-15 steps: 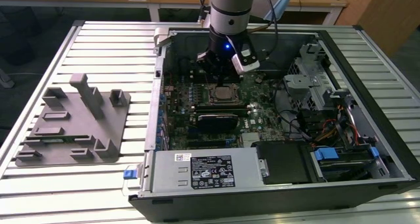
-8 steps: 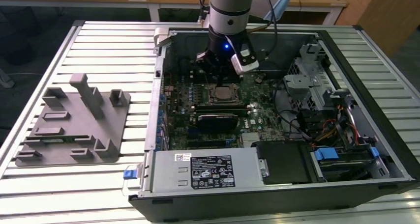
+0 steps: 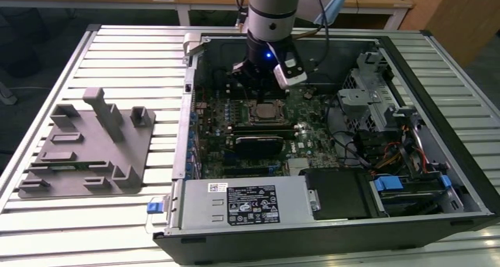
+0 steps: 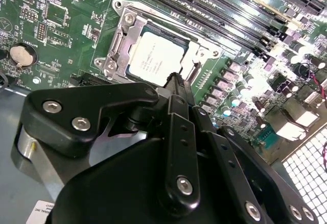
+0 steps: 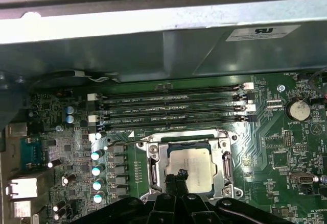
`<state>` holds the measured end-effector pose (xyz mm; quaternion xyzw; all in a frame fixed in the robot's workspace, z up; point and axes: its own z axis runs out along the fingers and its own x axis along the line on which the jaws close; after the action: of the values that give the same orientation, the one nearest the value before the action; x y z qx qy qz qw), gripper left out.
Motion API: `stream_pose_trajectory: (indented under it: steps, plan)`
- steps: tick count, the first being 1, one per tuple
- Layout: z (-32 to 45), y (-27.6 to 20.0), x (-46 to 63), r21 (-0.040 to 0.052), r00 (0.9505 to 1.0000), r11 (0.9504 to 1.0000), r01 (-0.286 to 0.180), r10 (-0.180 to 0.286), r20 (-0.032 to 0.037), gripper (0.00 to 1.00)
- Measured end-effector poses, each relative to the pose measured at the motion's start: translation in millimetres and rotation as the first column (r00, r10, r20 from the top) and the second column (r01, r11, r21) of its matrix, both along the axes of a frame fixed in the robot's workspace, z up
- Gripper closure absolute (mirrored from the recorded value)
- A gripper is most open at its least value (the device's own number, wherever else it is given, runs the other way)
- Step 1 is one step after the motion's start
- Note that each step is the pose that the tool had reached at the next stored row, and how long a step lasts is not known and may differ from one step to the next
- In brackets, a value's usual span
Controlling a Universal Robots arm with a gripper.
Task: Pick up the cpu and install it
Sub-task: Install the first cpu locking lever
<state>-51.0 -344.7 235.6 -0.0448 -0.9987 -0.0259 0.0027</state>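
1. The black jaws are closed to one narrow tip and hold nothing
2. In both wrist views that tip hangs over one edge of the cpu point(image 4: 158, 58) point(image 5: 193, 164), a small flat square chip with a shiny silver metal top; whether the two touch cannot be told
3. The cpu lies flat inside the silver metal frame of the square socket point(image 4: 121, 40) point(image 5: 153, 170), and in the exterior view it sits directly below the jaws point(image 3: 268, 110)
4. The socket is on the green motherboard point(image 3: 311, 113) point(image 4: 66, 35) point(image 5: 265, 147); four long black memory slots point(image 5: 171, 106) point(image 4: 230, 9) run just beside it, and a round silver coin battery point(image 4: 23, 54) point(image 5: 298, 110) lies farther off
5. The silver-grey arm point(image 3: 270, 9) reaches down into the open black computer case point(image 3: 328, 243), which also holds a grey power supply box point(image 3: 242, 202) with a label
6. The case lies on a slatted aluminium counter point(image 3: 117, 56); at the exterior view's left, well apart from the case, stands a grey plastic fixture tray point(image 3: 86, 150)
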Motion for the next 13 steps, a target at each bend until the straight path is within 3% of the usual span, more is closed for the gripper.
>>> stream_pose_trajectory:
  steps: [13]
  plan:
    - [0.0,-0.1,-12.3,0.0002,1.0000,1.0000,0.000,0.000,0.0001,0.89]
